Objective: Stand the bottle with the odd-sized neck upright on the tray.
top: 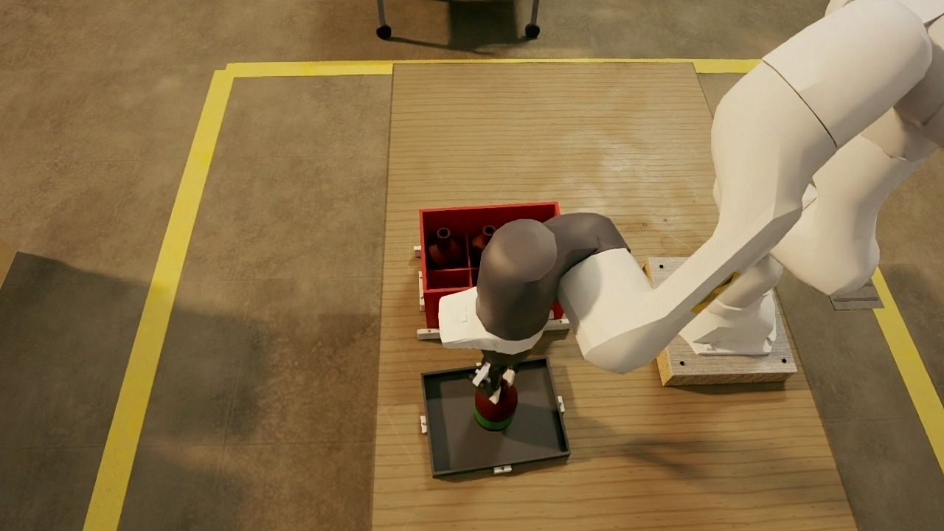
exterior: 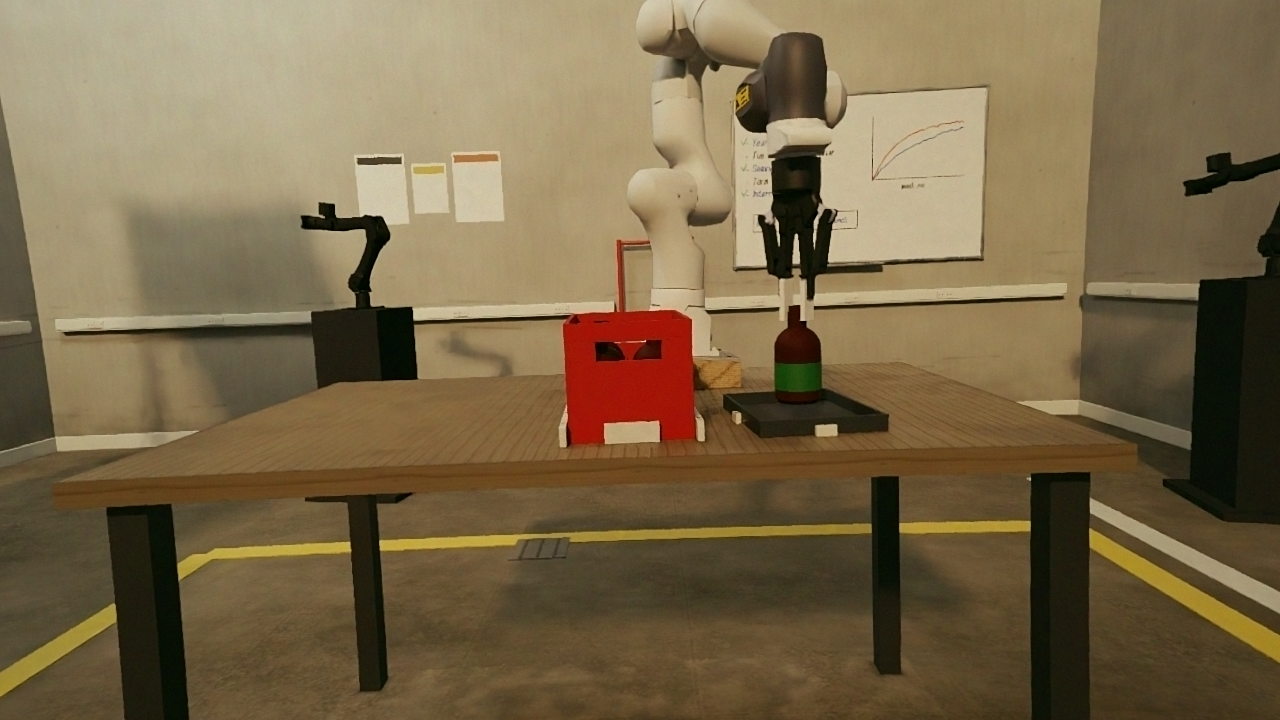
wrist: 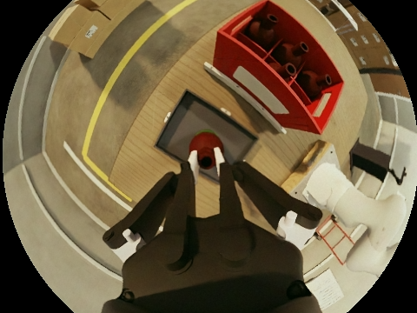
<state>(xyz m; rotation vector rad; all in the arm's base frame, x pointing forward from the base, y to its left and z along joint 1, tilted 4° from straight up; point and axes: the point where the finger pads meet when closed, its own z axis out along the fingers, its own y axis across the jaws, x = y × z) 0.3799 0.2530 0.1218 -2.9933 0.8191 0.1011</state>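
Observation:
My gripper points down, its white fingertips shut on the neck of a dark red bottle with a green band. The bottle is upright over the dark grey tray, its base still visibly above the tray floor, at about the height of the tray's rim. The red crate stands level beside the tray. Several bottles stand in it, such as one in a corner cell. Neck thickness differences are not discernible.
White blocks sit against the crate, such as the long strip, and against the tray, such as a small one. The arm's wooden base block is to the right of them in the top view.

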